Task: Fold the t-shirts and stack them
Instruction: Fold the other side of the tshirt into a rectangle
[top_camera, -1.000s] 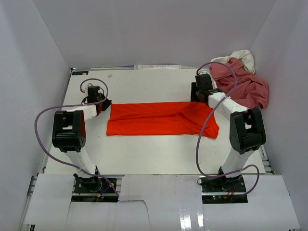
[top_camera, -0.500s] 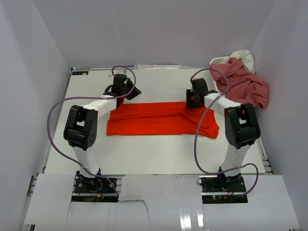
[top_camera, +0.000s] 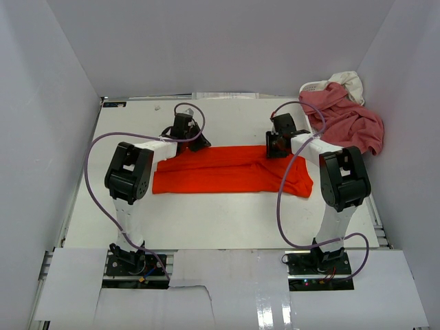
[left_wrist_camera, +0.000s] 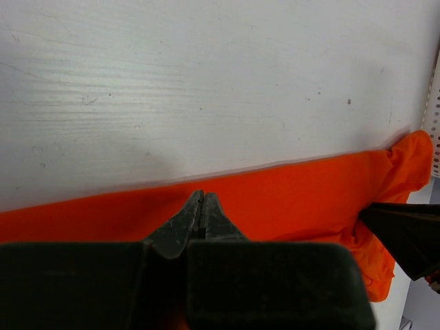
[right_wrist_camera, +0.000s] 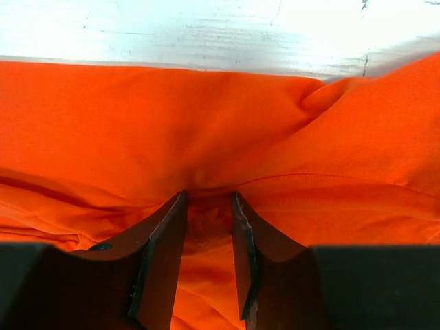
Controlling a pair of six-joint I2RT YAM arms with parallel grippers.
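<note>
The orange-red t-shirt [top_camera: 220, 172] lies folded into a long strip across the middle of the table. My left gripper [top_camera: 194, 141] is at the strip's far edge, left of centre. In the left wrist view it [left_wrist_camera: 201, 195] is shut, its tips over the edge of the shirt [left_wrist_camera: 295, 199], with no cloth seen between them. My right gripper [top_camera: 277, 146] is at the far edge, on the right part. In the right wrist view it [right_wrist_camera: 208, 196] is pressed into the shirt [right_wrist_camera: 206, 117], its jaws narrowed on a pucker of cloth. The rose-pink shirt [top_camera: 350, 124] and the cream-white shirt [top_camera: 347, 80] lie heaped at the back right.
A white plastic basket [top_camera: 311, 87] shows under the heap at the back right corner. White walls close in the table on three sides. The right gripper's dark body [left_wrist_camera: 405, 237] shows at the right of the left wrist view.
My left arm has swung from the shirt's left end round to its far edge. My right gripper has moved forward and down from behind the shirt onto its far edge.
</note>
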